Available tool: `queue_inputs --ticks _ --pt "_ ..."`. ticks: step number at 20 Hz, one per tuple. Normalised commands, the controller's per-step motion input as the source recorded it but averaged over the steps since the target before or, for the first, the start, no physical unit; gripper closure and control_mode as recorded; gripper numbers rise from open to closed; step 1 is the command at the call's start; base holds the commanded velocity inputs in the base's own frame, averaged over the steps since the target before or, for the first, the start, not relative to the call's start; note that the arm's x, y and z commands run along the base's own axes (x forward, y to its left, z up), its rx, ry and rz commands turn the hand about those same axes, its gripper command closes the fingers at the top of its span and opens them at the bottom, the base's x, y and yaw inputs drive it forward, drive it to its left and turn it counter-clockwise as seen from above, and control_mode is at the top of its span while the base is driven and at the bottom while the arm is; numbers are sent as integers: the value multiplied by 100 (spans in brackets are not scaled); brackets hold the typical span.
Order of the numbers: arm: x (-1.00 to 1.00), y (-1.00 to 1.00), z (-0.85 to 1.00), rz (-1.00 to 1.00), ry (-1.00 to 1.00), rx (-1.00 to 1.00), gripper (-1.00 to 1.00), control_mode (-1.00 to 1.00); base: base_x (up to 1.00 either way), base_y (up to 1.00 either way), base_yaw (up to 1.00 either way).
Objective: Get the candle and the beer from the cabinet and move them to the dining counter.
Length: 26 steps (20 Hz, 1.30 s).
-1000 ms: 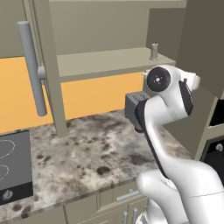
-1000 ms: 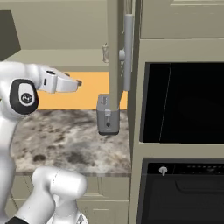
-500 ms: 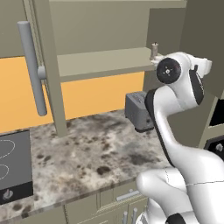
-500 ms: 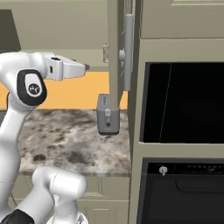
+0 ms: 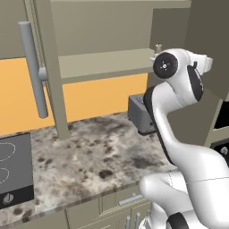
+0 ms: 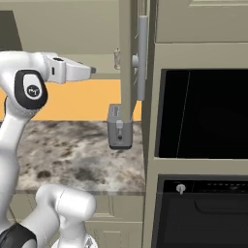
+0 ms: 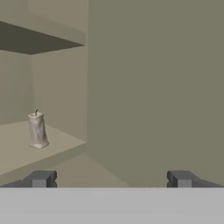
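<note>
The white robot arm's two-finger gripper (image 7: pixel 111 178) is hovering at the level of the floor of the grey-beige wall cabinet (image 5: pixel 107 62), whose panelled doors are standing open. In the hand view the two dark fingertips (image 7: pixel 40 178) are sitting wide apart with nothing between them, so the jaws are released and holding nothing.

The small stubby pale grey candle (image 7: pixel 37 130), with a short dark wick on top, is standing upright on the cabinet floor near the front edge, well ahead of the jaws and off to the left of them in the hand view. In the left base view the candle (image 5: pixel 157 48) is showing just above the arm's upper joint, at the right end of the cabinet floor; in the right base view the candle (image 6: pixel 116 58) is peeking out beside the edge of the open door, a little ahead of the gripper (image 6: pixel 92 70).

Below the cabinet, a dark grey toaster (image 6: pixel 119 127) is sitting on the speckled granite surface (image 5: pixel 89 156) against the orange wall. A black cooktop (image 5: pixel 13 170) is lying at the left end of that surface, and a black wall oven (image 6: pixel 201 114) is standing to the right.
</note>
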Motion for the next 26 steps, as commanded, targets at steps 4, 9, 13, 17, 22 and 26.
queue_inputs --ticks 4,9,13,17,22,26 --pt "3 6 0 0 0 0 -100 -100 0 0 0" --pt "3 0 0 0 0 0 -100 -100 0 0 0" --pt "19 8 0 0 0 0 -100 -100 0 0 0" --pt "31 31 0 -1 0 -1 -100 -100 0 0 0" --pt "41 59 0 -5 2 -4 -100 -100 0 0 0" --pt "40 50 0 -6 2 -2 -100 -100 0 0 0"
